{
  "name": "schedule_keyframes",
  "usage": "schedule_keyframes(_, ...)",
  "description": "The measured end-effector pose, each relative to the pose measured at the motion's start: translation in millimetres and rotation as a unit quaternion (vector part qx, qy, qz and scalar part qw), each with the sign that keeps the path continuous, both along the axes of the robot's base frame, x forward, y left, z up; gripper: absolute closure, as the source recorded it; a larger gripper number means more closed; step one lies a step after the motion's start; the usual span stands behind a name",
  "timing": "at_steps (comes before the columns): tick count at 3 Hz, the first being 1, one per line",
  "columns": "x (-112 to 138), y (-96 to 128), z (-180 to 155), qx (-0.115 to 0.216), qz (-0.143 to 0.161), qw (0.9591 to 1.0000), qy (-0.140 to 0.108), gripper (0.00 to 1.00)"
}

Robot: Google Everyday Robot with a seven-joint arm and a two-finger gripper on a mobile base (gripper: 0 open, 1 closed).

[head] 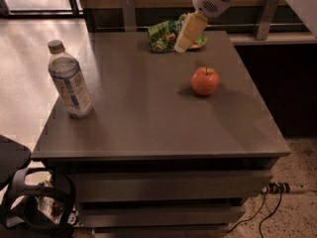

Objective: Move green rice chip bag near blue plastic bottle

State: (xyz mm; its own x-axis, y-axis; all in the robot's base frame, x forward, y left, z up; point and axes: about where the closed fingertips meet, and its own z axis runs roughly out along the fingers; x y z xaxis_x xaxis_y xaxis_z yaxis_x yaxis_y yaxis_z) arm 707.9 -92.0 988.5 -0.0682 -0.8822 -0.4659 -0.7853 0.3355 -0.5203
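Note:
The green rice chip bag (pixel 166 33) lies crumpled at the far edge of the grey table (pixel 148 118), near the middle. My gripper (pixel 182 46) hangs over the bag's right part, its tan fingers pointing down and left and hiding some of the bag. The blue plastic bottle (pixel 69 81) stands upright near the table's left edge, far from the bag. It is clear, with a grey-tan cap and a blue-and-white label.
A red-orange apple (pixel 205 81) sits right of the table's centre, in front of the gripper. A dark counter and wall run behind the table. Drawers, a power strip and cables (pixel 280 188) are below at the front right.

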Motion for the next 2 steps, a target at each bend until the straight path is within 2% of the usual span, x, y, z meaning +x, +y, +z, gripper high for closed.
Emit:
schedule_keyframes(1,23.9,0.7,-6.6,0.004,0.007,0.9999,-0.014,0.00)
schedule_keyframes(2,78.7,6.2,-36.1,0.015,0.028,0.9991,-0.028,0.00)
